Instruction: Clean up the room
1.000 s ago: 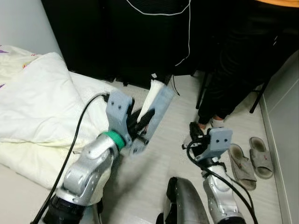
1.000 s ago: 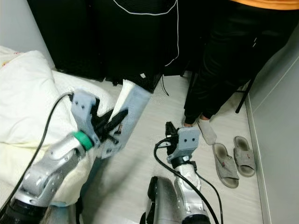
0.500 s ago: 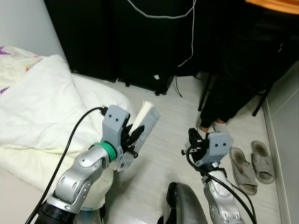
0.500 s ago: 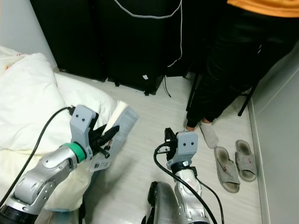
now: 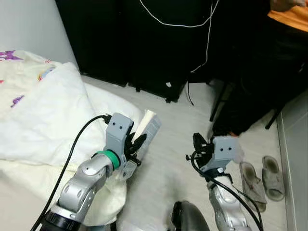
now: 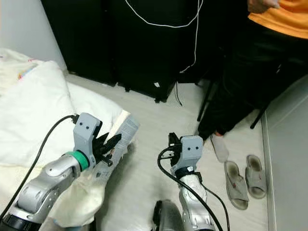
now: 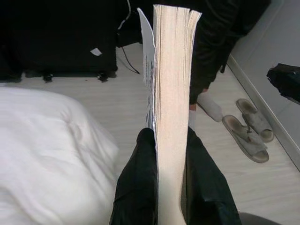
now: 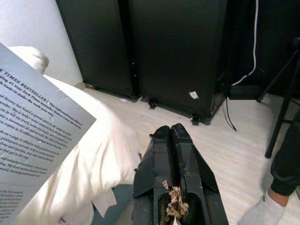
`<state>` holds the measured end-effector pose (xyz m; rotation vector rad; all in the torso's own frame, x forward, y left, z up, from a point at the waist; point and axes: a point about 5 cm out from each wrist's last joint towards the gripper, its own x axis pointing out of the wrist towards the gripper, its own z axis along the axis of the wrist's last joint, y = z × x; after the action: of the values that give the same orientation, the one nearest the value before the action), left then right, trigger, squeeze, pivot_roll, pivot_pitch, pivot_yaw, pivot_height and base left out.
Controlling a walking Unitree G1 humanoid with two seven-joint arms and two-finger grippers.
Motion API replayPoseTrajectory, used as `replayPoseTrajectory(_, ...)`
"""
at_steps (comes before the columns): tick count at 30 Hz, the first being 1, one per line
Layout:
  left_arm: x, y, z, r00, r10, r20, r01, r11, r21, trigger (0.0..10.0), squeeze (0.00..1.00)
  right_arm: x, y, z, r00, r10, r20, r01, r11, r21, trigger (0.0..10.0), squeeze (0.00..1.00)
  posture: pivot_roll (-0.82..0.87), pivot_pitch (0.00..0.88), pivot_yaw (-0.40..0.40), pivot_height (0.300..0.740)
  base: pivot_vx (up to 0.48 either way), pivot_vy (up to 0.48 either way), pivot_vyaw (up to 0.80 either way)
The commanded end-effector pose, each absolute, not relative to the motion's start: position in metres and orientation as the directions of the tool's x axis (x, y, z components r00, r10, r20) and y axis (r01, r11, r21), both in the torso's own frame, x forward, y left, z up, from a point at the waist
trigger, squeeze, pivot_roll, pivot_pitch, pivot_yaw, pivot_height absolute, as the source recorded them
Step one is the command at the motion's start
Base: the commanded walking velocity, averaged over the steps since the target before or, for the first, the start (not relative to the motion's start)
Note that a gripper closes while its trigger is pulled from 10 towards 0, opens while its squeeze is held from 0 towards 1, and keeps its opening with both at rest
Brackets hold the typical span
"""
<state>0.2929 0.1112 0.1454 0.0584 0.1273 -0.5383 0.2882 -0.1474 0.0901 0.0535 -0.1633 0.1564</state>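
I have the left gripper [image 7: 171, 154] with its jaws clamped on a paperback book [image 7: 172, 84], held upright over the floor beside the white duvet [image 5: 43, 115]. The right gripper [image 8: 174, 140] rides empty, jaws together. Carry step, I judge; next I need a place to set it.

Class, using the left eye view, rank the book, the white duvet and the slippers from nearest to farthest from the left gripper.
1. Book: clamped in the left gripper.
2. White duvet: beside it, on the robot's left.
3. Slippers: on the floor, far right.
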Motion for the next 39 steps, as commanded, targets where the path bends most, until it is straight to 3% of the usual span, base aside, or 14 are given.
replayPoseTrajectory(1, 0.294, 0.11, 0.149, 0.853, -0.509, -0.114, 0.516, 0.856, 0.037, 10.0, 0.0, 0.285, -0.149, 0.086, 0.979, 0.144, 0.145, -0.151, 0.988, 0.041, 10.0, 0.0, 0.03, 0.06, -0.002, 0.68, 0.0, 0.0, 0.0)
replayPoseTrajectory(16, 0.294, 0.119, 0.115, 0.861, -0.463, -0.209, 0.492, 0.864, 0.111, 10.0, 0.0, 0.277, -0.156, 0.059, 0.99, 0.135, 0.033, -0.135, 0.991, 0.019, 10.0, 0.0, 0.03, 0.046, -0.005, 0.738, 0.0, 0.0, 0.0)
replayPoseTrajectory(25, 0.289, 0.135, 0.077, 0.869, -0.383, -0.313, 0.436, 0.892, 0.121, 10.0, 0.0, 0.26, -0.166, 0.02, 0.986, 0.089, -0.139, -0.091, 0.996, -0.002, 10.0, 0.0, 0.03, 0.04, -0.009, 0.74, 0.0, 0.0, 0.0)
replayPoseTrajectory(39, 0.288, 0.134, 0.071, 0.871, -0.375, -0.317, 0.434, 0.89, 0.142, 10.0, 0.0, 0.259, -0.164, 0.016, 0.985, 0.1, -0.142, -0.099, 0.995, 0.009, 10.0, 0.0, 0.03, 0.039, -0.005, 0.74, -0.174, 0.0, 0.0)
